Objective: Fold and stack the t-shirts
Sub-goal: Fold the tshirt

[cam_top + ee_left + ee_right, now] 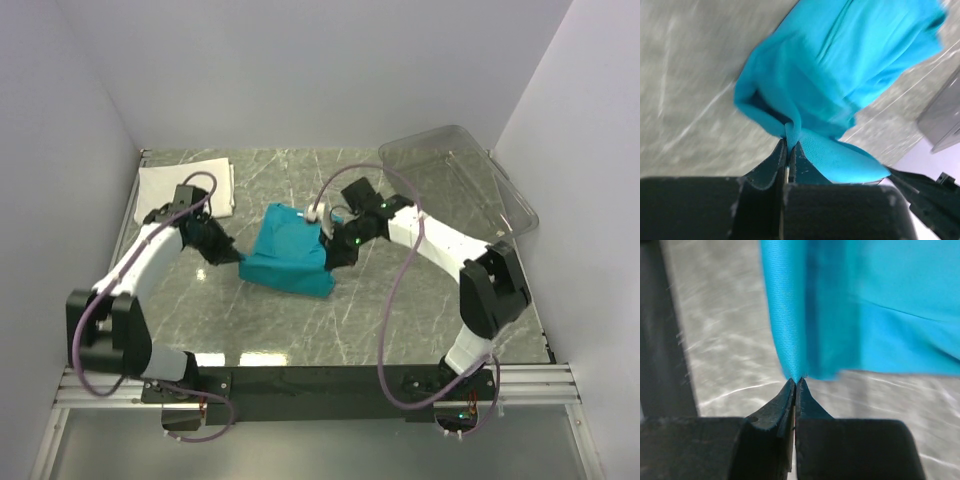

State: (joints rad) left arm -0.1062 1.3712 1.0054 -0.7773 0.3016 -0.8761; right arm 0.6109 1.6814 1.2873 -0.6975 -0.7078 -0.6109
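- The left gripper (789,144) is clamped tight on the teal-blue t-shirt (840,75), with a narrow pleat of cloth squeezed between its fingertips.
- The right gripper (796,382) is also pressed closed. Its tips nip the bottom of a hanging fold of the same shirt, and blurred marble shows below the cloth.
- From above, the left gripper holds the shirt at its near left corner and the right gripper holds it on its right side. The arms reach in from either side with the cloth between them.
- The teal-blue t-shirt sits as a compact, partly folded bundle near the middle of the table (400,310), slightly toward the left edge. Its far part looks lighter, and its near part is a darker face running down toward the tabletop. I cannot tell how much of it rests on the surface.
- The white t-shirt (190,185) lies folded flat in the far left corner of the table, apart from the teal one.
- A clear plastic tray (470,175) sits tilted at the far right corner, with its outer rim by the right wall.
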